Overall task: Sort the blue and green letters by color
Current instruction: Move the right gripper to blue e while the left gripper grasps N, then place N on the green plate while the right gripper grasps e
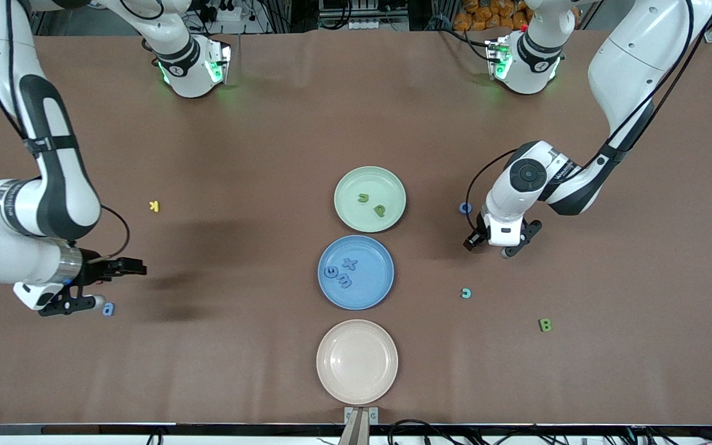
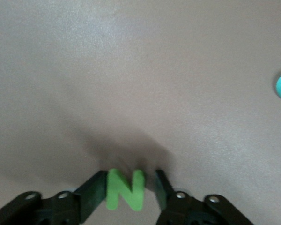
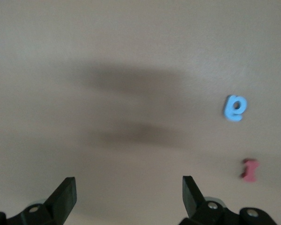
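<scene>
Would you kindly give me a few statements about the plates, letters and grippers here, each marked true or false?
1. The left gripper has its fingers around a green N. True.
2. The pink plate holds two letters. False: it holds none.
3. The blue plate holds three blue letters. True.
4. The right gripper holds the blue a. False: it is open and empty, and the a lies on the table.
5. The green B lies on the green plate. False: it lies on the table.

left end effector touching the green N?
Touching. The left wrist view shows one finger against the green N; a thin gap remains at the other.
</scene>
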You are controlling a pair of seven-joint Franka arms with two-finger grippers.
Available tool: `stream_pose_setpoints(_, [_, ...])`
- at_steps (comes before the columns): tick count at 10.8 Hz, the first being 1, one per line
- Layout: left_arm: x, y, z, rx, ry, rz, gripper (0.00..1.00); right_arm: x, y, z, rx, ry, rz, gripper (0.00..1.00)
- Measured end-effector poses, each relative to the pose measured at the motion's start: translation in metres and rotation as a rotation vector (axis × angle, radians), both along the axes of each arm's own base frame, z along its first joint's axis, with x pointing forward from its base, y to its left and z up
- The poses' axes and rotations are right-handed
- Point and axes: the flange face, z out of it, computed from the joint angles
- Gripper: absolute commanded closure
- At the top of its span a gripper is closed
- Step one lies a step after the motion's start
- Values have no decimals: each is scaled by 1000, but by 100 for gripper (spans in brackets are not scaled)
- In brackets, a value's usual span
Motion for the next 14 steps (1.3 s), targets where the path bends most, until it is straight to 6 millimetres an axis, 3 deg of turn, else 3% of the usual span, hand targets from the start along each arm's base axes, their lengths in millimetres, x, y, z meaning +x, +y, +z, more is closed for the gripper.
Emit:
stream_pose_setpoints(2, [1,-2,4,3,-7,-3,100,5,-32,-18,-4,-93,310,0])
stream_pose_setpoints(6, [9,-2,10,14,-15,0,100,13,-53,-51,-62,-195,754,0])
stream_pose_setpoints(8, [23,-10,23,29,-35,-4,100,15,-63,-68,-72,-226,859,0])
stream_pose_setpoints(10, [30,-34,38,23,-68,-34,100,14,-67,-75,-70,-225,886,0])
stream_pose_setpoints(14, [14,-100,55,-7,-106,-52,100,16,-81,-96,-99,-268,933,3])
